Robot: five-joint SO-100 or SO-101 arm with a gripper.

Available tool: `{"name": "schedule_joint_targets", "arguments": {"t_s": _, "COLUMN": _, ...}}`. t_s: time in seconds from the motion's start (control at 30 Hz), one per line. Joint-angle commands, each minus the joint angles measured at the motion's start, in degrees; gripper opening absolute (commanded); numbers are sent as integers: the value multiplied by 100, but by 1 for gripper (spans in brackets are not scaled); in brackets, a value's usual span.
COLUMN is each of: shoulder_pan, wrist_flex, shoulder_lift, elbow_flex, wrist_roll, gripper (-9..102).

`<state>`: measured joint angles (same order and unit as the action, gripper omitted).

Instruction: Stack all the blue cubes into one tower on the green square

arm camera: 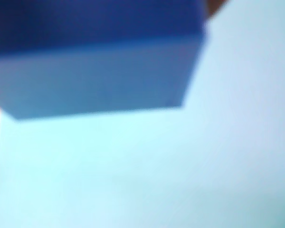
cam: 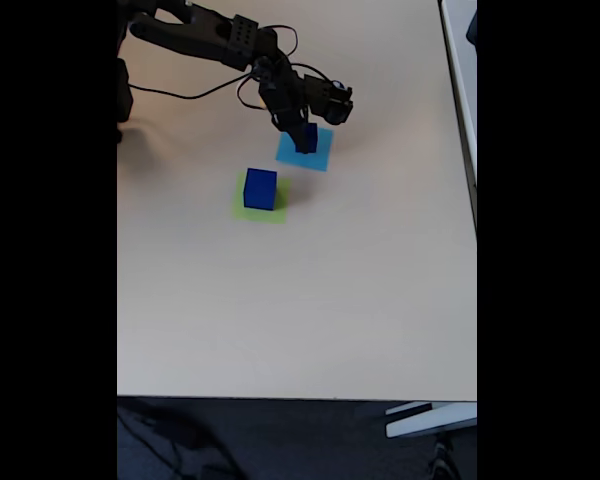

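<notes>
Fixed view: large cube [cam: 260,189] sat on square patch [cam: 261,208], mid worktop [cam: 300,300]. Second patch [cam: 318,158] lay just behind and right of it, patches nearly corner to corner. Smaller cube [cam: 306,138] stood on that second patch, toward its rear. End effector [cam: 302,128] came down over smaller cube from above, arm [cam: 220,38] stretching in from rear left corner. Wrist view: cube [arm camera: 95,71] filled upper left, patch [arm camera: 180,166] beneath and right.
</notes>
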<state>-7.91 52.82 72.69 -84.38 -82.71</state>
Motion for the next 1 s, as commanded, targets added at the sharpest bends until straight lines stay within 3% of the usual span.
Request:
{"name": "schedule_joint_targets", "arguments": {"t_s": 0.0, "shoulder_pan": -88, "wrist_flex": 562, "shoulder_lift": 940, "elbow_flex": 343, "wrist_roll": 70, "gripper": 5}}
{"name": "schedule_joint_targets", "arguments": {"t_s": 0.3, "shoulder_pan": -571, "wrist_flex": 1626, "shoulder_lift": 1441, "elbow_flex": 712, "wrist_roll": 448, "gripper": 5}}
{"name": "schedule_joint_targets", "arguments": {"t_s": 0.97, "shoulder_pan": -1389, "wrist_flex": 1371, "shoulder_lift": 2136, "elbow_flex": -580, "wrist_roll": 905, "gripper": 5}}
